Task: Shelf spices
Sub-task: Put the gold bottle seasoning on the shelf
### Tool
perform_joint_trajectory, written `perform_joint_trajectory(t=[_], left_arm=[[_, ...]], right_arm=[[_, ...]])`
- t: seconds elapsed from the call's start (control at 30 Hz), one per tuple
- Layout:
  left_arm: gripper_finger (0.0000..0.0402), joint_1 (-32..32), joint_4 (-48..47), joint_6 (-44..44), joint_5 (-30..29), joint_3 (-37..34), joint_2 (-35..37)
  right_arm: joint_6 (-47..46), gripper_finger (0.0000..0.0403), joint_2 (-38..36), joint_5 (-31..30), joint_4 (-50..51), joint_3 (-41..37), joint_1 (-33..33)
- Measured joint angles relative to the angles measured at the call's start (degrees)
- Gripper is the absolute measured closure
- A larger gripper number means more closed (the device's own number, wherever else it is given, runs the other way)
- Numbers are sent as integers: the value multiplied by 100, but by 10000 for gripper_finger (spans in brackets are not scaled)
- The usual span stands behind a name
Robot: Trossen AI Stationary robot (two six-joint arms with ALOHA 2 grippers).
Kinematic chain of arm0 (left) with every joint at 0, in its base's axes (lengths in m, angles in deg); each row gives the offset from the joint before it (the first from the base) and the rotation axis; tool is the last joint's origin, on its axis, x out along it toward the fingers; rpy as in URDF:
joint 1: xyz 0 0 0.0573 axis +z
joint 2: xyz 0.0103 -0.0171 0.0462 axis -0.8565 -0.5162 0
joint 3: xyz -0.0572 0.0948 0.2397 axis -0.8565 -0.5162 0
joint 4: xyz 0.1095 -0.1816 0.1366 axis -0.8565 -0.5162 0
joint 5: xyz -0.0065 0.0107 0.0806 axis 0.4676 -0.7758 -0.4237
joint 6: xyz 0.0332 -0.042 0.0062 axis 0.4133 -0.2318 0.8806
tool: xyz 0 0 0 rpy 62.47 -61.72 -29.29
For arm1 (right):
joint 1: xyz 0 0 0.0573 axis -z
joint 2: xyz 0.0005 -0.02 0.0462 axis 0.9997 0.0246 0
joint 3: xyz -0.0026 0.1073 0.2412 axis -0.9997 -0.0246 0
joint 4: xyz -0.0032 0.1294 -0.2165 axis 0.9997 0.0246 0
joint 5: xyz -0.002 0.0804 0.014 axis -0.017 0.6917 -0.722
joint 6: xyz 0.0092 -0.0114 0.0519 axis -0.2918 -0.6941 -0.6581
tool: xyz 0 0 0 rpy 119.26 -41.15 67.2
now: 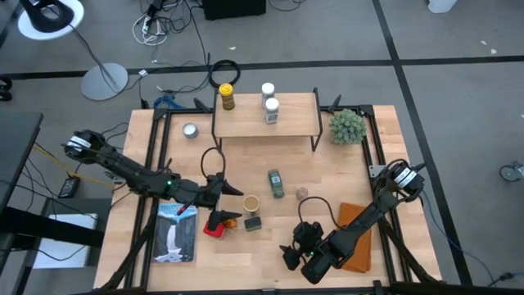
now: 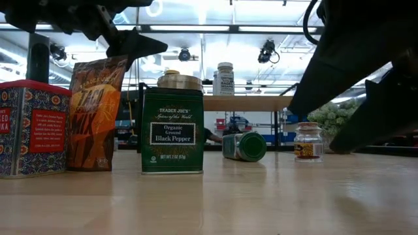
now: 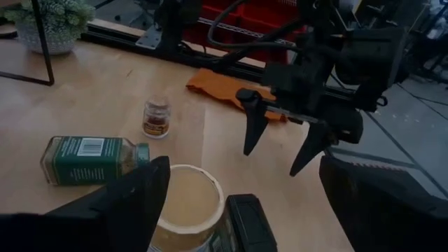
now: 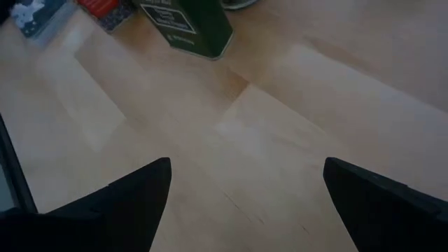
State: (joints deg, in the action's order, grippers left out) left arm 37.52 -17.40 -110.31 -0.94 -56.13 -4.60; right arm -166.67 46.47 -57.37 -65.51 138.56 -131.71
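Three spice jars (image 1: 269, 110) stand on the shelf (image 1: 291, 123): one yellow-lidded, two white-lidded. Six more spices sit on the counter (image 1: 344, 172) near its middle. The left pincer (image 1: 230, 190) hangs wide open and empty above them; the right pincer (image 1: 288, 256), also wide open and empty, waits nearby.

Left gripper (image 1: 232, 190) spread wide above the table centre; right gripper (image 1: 289, 255) likewise spread, low near the front edge.
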Motion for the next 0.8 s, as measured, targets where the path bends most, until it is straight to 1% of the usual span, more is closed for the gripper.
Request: perform_joint_trajectory(t=[0.2, 0.4, 0.47, 0.57, 0.7, 0.8], left_arm=[[30, 1, -20, -3, -23, -2, 0], [30, 1, -15, -5, -19, -2, 2], [30, 1, -13, -5, -19, -2, 2], [30, 1, 17, -7, -19, -2, 2], [30, 1, 77, -7, -18, -2, 2], [30, 1, 67, -7, -10, -2, 2]], right_arm=[[228, 29, -2, -332, -2, 0, 12], [251, 29, -4, -213, -334, 0, 12], [264, 29, -4, -108, -343, 0, 12], [307, 29, -4, -102, -329, 0, 23], [697, 29, -17, -95, -304, 0, 100], [1063, 29, -163, -90, -101, 0, 182]])
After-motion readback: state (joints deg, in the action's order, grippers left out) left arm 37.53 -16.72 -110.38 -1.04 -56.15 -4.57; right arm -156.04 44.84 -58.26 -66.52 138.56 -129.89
